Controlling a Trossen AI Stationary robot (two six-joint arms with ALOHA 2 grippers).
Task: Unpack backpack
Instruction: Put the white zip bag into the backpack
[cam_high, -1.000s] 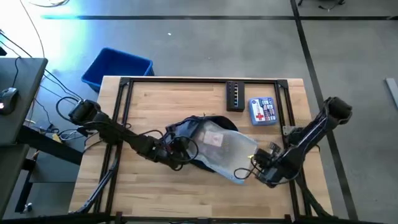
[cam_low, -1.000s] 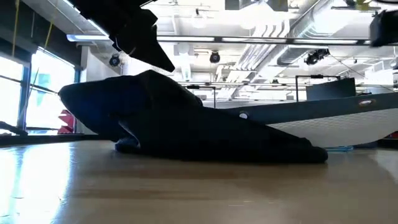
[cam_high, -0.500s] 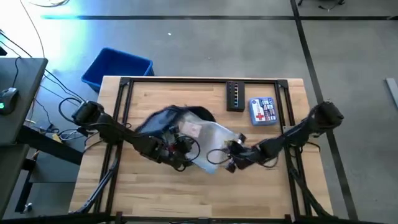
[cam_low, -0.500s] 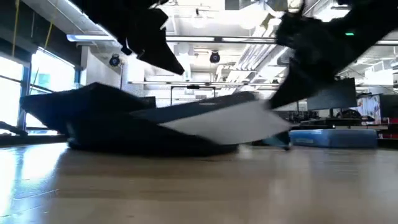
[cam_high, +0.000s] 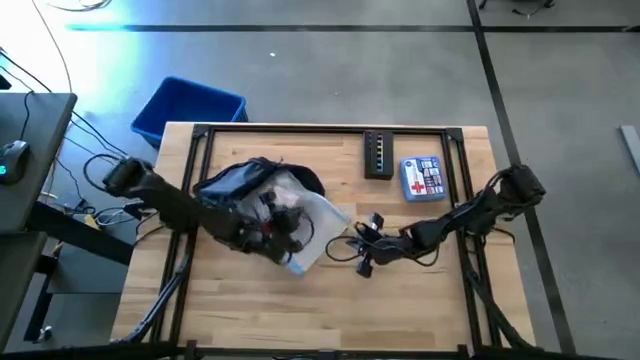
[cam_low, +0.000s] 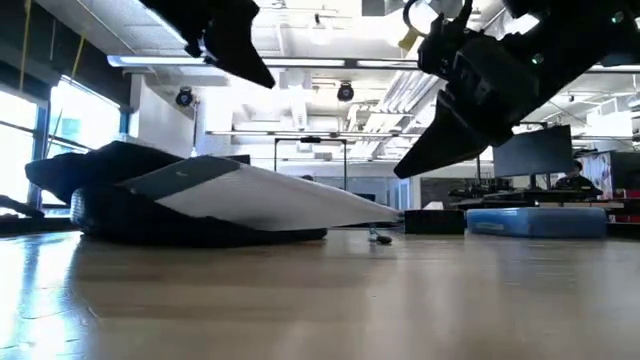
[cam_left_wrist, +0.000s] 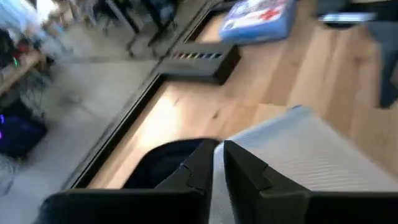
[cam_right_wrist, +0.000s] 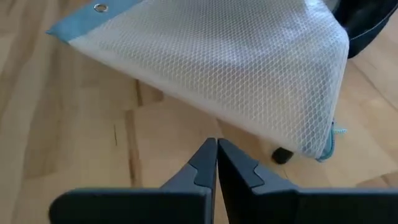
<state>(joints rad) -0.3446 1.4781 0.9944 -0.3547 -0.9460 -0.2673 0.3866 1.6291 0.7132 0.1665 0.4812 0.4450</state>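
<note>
Backpack (cam_high: 235, 182) under the closed left claw (cam_high: 272, 222); closed, empty right claw (cam_high: 362, 243) well apart.

The wooden table (cam_high: 330, 300) carries a dark navy backpack (cam_high: 235, 182), lying behind the left arm's closed jaws. A white mesh pouch (cam_high: 315, 215) rests partly on the backpack and partly on the wood, just ahead of the right arm's closed jaws. Farther beyond those jaws lie a black power strip (cam_high: 379, 154) and a blue first-aid kit (cam_high: 421, 178), side by side.
</note>
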